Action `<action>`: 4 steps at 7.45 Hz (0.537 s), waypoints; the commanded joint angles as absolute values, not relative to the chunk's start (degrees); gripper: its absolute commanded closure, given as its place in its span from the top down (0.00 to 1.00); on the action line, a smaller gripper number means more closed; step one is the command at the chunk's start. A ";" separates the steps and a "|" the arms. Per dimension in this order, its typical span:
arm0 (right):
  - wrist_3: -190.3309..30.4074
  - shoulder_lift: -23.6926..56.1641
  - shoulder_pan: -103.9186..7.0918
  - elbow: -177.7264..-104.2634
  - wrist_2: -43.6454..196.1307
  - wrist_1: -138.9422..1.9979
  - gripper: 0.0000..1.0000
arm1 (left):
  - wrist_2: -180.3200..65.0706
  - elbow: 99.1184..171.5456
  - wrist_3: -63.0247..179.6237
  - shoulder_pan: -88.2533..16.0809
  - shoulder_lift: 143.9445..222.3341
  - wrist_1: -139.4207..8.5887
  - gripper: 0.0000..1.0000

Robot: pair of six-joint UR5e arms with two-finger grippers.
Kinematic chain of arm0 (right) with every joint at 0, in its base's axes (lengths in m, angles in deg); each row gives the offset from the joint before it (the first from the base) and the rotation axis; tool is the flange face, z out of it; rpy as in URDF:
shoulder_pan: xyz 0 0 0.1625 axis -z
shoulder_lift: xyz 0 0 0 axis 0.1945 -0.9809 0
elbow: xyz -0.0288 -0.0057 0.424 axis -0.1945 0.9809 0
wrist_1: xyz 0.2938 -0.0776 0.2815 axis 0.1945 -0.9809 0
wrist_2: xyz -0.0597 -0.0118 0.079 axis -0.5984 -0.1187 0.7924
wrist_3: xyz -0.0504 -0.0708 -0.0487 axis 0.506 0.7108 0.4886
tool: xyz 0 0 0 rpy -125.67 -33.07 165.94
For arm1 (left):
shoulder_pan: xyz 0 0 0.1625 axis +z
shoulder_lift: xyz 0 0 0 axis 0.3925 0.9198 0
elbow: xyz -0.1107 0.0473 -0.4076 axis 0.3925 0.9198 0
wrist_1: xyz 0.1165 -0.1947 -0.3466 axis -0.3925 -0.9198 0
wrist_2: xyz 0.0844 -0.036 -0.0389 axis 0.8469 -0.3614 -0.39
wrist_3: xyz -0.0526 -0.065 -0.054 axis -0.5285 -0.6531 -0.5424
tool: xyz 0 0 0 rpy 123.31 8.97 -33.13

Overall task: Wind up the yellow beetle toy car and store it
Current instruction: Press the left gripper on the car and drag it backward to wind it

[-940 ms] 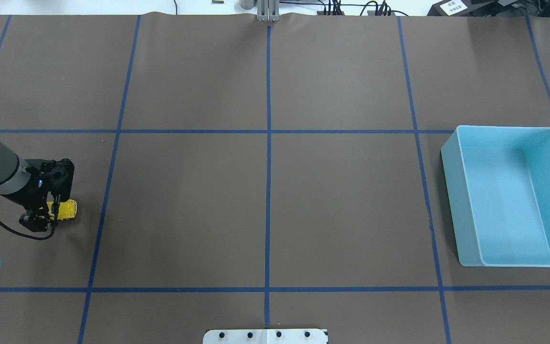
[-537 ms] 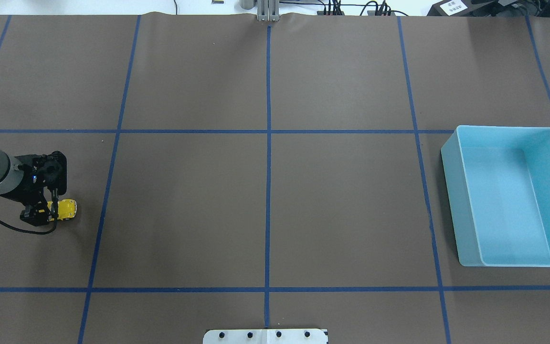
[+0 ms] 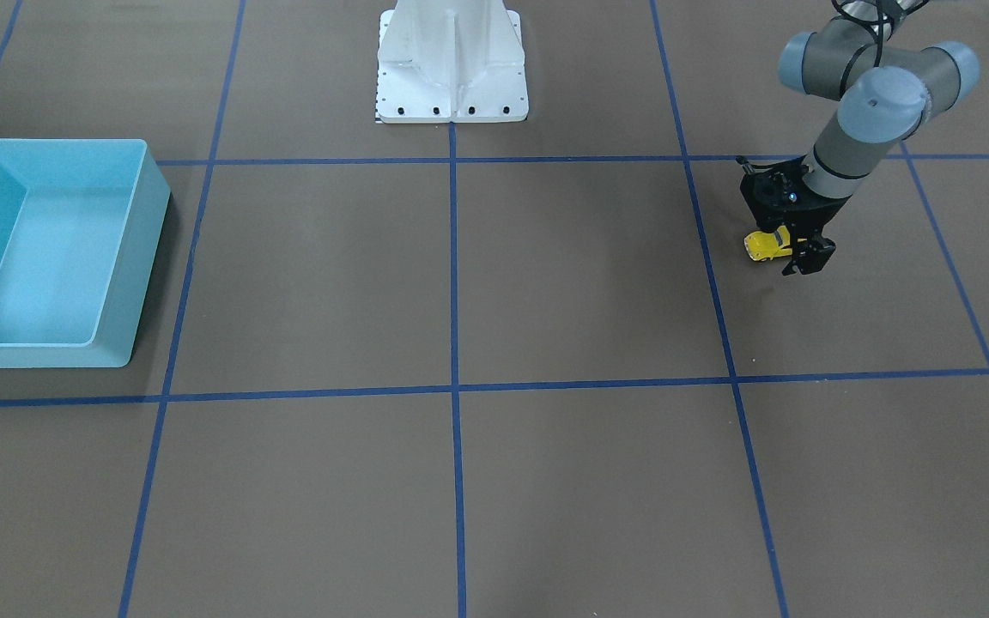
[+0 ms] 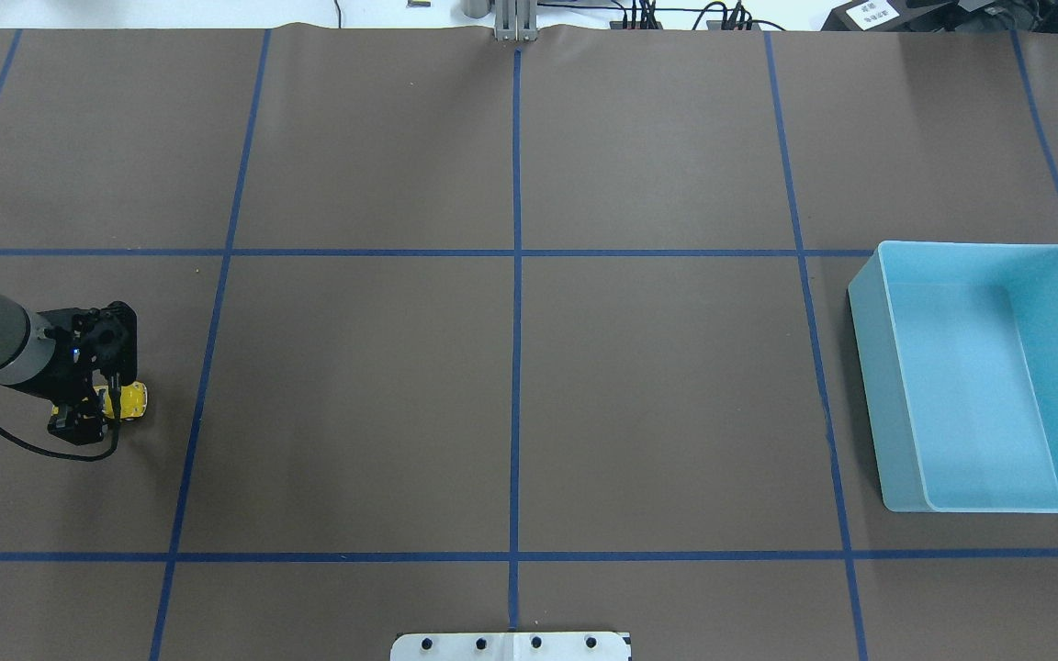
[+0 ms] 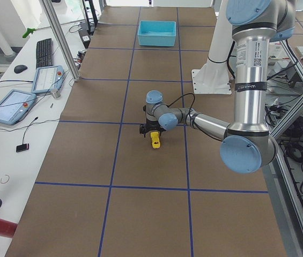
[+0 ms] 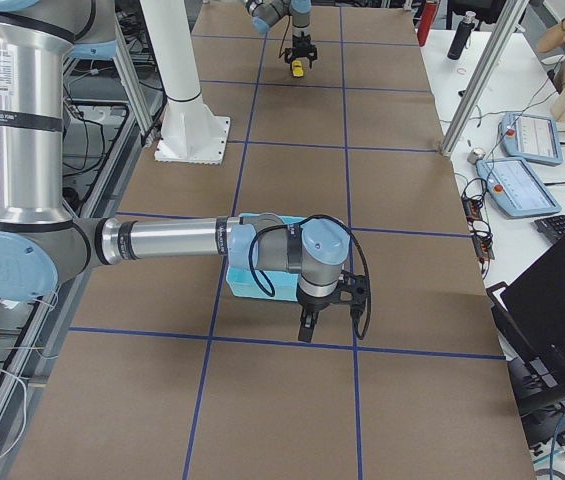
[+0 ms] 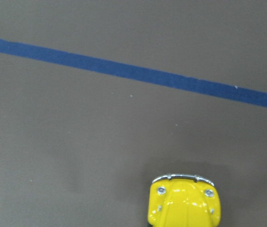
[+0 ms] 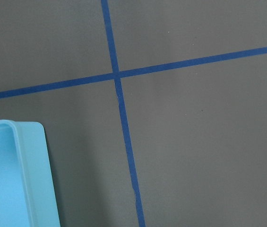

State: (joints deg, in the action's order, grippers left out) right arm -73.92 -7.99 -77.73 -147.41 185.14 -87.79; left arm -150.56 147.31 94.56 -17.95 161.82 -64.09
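Observation:
The yellow beetle toy car [image 4: 132,400] sits on the brown table at the far left, wheels on the surface. My left gripper [image 4: 106,405] is open over its rear half. The front view shows the car [image 3: 761,246] sticking out from between the black fingers. The left wrist view shows its yellow nose and chrome bumper [image 7: 185,201]. The light blue bin [image 4: 869,312] stands empty at the far right. My right gripper [image 6: 305,330] hangs beside the bin [image 6: 237,290], showing only in the exterior right view, and it is open.
Blue tape lines divide the brown table into squares. The white robot base plate [image 3: 452,60] sits at the robot's edge of the table. The right wrist view shows a corner of the bin [image 8: 29,179] and a tape crossing.
My left gripper moved slightly left over the car, then moved back right to about its earlier spot. The bin has not moved.

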 commanded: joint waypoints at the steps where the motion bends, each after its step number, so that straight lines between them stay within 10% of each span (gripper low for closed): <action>1: -73.92 -8.09 -77.73 -147.49 185.14 -87.79 1.00 | -151.31 147.37 94.65 -16.62 161.88 -64.18 1.00; 4: -73.92 -7.91 -77.73 -147.49 185.14 -87.79 1.00 | -152.28 147.20 95.09 -16.70 161.09 -64.62 1.00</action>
